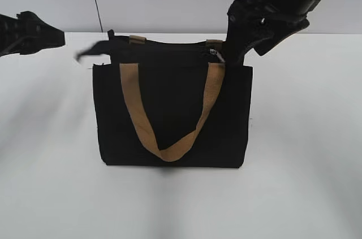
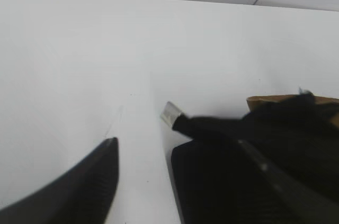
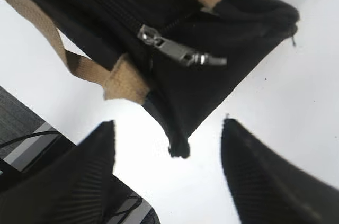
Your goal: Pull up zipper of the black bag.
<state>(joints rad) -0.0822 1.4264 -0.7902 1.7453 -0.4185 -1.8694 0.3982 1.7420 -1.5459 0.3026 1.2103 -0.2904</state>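
- Near the table's far edge stands the bag [image 1: 172,117]; its zipper [image 3: 183,53] pull lies at the right end, track running left-right.
- Right gripper [image 3: 167,173], open, hovers nearest the pull.
- Left gripper [image 1: 28,33] is open, apart.

Overall light: bright, even, diffuse; the white bench [image 1: 305,154] is near washed out in all three views.
Shadows: soft grey patches on the bench left and right of the black bag [image 1: 172,114]; thin dark line under its base.
Exposure: bag fabric reads almost pure black, folds barely visible in the exterior view.
Blur, exterior: smeared black strip at the bag's top left corner; left end effector [image 1: 34,34] soft-edged.
Blur, left wrist: table edge fairly sharp; black strip at bag's top blurred, fingers [image 2: 85,192] out of focus.
Focus, right wrist: zipper [image 3: 177,50] pull fairly sharp with small glints; near fingers [image 3: 265,181] blurred.
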